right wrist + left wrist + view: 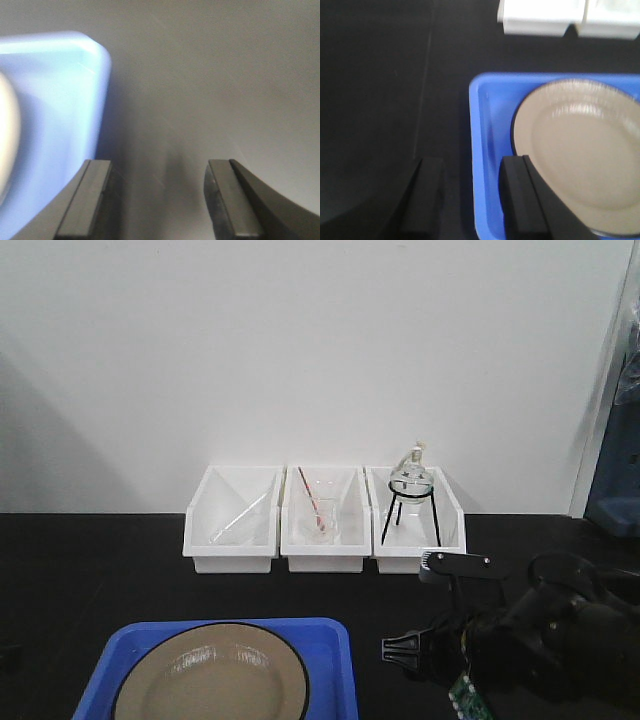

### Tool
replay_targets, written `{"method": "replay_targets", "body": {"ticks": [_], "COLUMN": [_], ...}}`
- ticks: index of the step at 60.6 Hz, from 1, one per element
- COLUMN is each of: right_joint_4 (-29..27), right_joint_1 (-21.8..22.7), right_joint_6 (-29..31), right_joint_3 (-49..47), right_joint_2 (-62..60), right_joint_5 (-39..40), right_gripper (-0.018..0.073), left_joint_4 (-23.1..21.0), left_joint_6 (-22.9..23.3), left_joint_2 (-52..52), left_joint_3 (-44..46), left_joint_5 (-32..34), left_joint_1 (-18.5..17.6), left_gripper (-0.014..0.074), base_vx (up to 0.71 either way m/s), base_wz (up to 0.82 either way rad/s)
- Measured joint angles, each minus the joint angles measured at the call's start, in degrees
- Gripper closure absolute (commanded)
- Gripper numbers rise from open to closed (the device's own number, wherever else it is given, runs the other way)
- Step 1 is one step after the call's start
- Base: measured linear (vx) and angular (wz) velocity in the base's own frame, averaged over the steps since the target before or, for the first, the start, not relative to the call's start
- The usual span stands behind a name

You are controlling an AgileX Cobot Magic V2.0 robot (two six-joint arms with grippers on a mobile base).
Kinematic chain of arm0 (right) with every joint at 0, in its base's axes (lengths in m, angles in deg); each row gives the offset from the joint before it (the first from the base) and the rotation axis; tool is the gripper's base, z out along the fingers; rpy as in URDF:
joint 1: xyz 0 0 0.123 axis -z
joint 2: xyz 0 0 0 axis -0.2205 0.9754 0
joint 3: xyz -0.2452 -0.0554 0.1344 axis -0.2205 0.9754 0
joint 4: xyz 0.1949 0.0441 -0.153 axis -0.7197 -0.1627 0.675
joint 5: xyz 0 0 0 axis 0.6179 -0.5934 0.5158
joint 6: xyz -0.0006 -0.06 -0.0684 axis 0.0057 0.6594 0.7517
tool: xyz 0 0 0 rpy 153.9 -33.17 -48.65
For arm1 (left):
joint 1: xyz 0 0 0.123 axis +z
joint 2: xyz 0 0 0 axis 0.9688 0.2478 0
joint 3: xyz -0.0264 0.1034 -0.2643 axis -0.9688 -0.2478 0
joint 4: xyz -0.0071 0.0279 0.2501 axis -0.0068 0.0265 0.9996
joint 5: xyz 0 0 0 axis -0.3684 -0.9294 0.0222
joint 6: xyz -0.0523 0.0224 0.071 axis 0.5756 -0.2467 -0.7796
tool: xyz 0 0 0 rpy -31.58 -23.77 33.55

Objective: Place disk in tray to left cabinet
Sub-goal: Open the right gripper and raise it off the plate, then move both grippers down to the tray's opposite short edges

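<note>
Tabletop (90, 570), black below a white wall (300, 340), bears the tray (335, 640); left end effector (470, 185) and right end effector (157, 185) gape apart.

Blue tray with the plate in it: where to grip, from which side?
Best bet: take the tray by its low raised rim at the two side walls, from above, one arm each. The disk fills most of the floor, leaving just a strip by the rim. The left gripper is open astride the left wall; the right gripper is open beside the right one.
</note>
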Motion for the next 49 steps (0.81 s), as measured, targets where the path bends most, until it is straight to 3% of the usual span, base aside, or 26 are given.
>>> {"method": "replay_targets", "body": {"ticks": [9, 14, 20, 28, 49], "right_joint_4": [-18.79, -32.54, -41.66, -46.4, -48.02], "right_joint_1": [2.64, 5.23, 7.67, 8.86, 8.86], "right_joint_6": [17.38, 29.94, 42.28, 49.19, 50.67], "right_joint_3": [-8.93, -13.67, -17.87, -20.92, -26.02], "right_joint_2": [2.55, 6.08, 10.74, 15.59, 24.27], "right_joint_5": [-6.32, -9.77, -13.93, -15.56, -17.01], "right_gripper": [0.0111, 0.0111, 0.0111, 0.0111, 0.0111], "left_joint_4": [0.0, 0.0, 0.0, 0.05, 0.05], "left_joint_6": [0.0, -0.07, -0.72, -1.41, -3.12], "left_joint_2": [9.8, 14.52, 18.85, 24.63, 38.98], "left_joint_3": [8.04, 11.37, 14.16, 16.95, 23.92], "left_joint_5": [-5.76, -5.99, -5.99, -5.99, -8.1], "left_joint_1": [0.0, 0.0, 0.0, 0.0, 0.0], "left_gripper": [0.0195, 0.0195, 0.0195, 0.0195, 0.0195], "base_vx": [0.0, 0.0, 0.0, 0.0, 0.0], "base_wz": [0.0, 0.0, 0.0, 0.0, 0.0]}}
